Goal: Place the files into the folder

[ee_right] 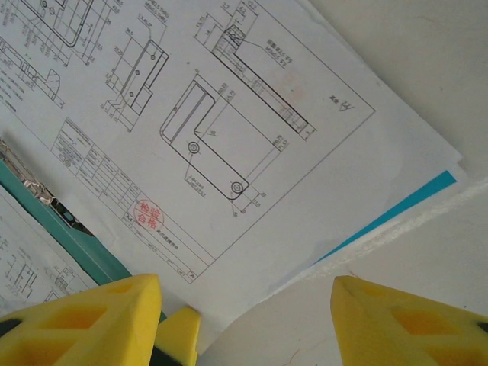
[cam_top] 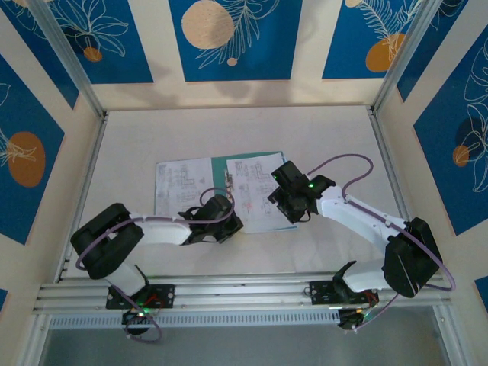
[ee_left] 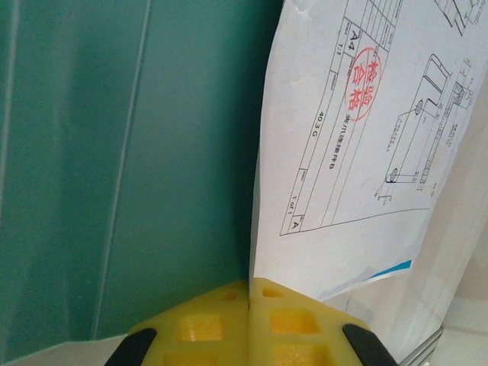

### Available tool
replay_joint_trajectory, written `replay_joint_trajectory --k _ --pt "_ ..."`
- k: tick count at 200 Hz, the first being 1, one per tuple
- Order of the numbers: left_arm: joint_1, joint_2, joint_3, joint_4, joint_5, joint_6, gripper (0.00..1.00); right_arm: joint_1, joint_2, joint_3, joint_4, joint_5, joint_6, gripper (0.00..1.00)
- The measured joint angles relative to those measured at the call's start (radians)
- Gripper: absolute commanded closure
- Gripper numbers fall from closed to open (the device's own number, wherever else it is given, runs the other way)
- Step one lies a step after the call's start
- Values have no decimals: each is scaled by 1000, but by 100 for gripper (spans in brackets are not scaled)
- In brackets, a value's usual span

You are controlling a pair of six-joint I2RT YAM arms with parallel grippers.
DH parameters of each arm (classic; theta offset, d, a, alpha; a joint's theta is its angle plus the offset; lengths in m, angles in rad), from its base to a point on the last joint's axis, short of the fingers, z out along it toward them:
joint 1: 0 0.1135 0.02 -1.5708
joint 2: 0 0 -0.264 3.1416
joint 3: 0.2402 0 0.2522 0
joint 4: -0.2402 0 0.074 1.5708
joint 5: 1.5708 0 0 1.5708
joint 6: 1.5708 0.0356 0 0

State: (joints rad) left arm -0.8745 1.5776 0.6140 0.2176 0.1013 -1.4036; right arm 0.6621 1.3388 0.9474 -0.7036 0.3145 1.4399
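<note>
2 grippers worked over 1 open folder [cam_top: 221, 164] on the table [cam_top: 229, 130]. L gripper [ee_left: 249, 301] was shut, its 2 yellow pads [ee_left: 206, 328] pressed together w/ no gap. The edge of a white sheet ran down to the seam btwn them, but can't tell whether it was pinched there. Left of that gripper lay bare teal folder. Right of it lay the files [ee_left: 358, 152]: 1 printed drawing on top w/ 1 red stamp [ee_left: 364, 85], and 1 blue sheet [ee_left: 389, 270] peeking out under its lower edge. R gripper [ee_right: 242, 280] stood wide, its 2 yellow fingers [ee_right: 84, 320] well apart, holding nothing. Btwn them showed the near corner of the files and bare table. Ahead of it was the top sheet w/ black line drawings, at least 1 more white edge beneath, and the blue sheet's corner sticking out toward the right finger. Ahead-left of R gripper ran a strip of teal w/ 1 metal clip [ee_right: 34, 194], and past that 1 left sheet [ee_right: 23, 267], also printed. From above, the files sat on the folder's right half just beside R gripper, w/ the left sheet on the other half, ahead-left of L gripper. The 2 grippers were near each other but apart.
</note>
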Motion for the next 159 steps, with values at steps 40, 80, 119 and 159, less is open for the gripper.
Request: replay_joint_trajectory --k 40,80,119,159 --pt "12 4 0 3 0 0 100 -3 0 0 0 1 -11 39" --pt "23 12 3 4 -1 0 100 -8 0 -9 10 0 -20 39" --pt "29 17 27 5 -1 0 100 -12 0 -13 11 0 -26 39" --pt "36 17 45 3 -1 0 100 -19 0 -13 16 0 -30 39"
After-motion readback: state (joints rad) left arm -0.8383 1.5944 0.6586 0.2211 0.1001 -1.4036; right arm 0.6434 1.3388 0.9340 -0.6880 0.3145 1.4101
